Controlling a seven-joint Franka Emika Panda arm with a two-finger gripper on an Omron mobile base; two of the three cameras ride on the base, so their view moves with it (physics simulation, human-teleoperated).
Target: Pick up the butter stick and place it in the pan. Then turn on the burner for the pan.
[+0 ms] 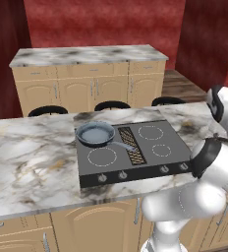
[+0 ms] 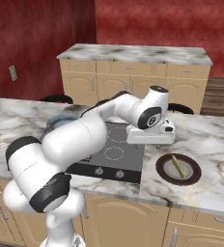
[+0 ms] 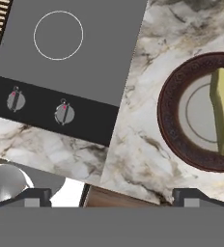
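Note:
The butter stick (image 3: 223,112) is a thin pale-yellow bar lying on a dark round plate with a brownish rim (image 3: 166,113), also seen from the right base as the butter stick (image 2: 178,165) on the plate (image 2: 164,170). My gripper (image 3: 113,197) is open and holds nothing; its fingertips (image 3: 34,195) stand wide apart. It hovers over the marble counter between the stove's right edge and the plate, left of the butter. In the right base view the gripper (image 2: 150,139) hangs above and left of the plate. The blue-grey pan (image 1: 95,133) sits on the stove's back-left burner, handle pointing right.
The black stove (image 1: 155,150) has a row of knobs along its front, two of them close below the hand as knobs (image 3: 64,113). The marble counter (image 1: 27,162) spreads left of the stove. A second cabinet island (image 1: 86,74) stands behind, with dark stools between.

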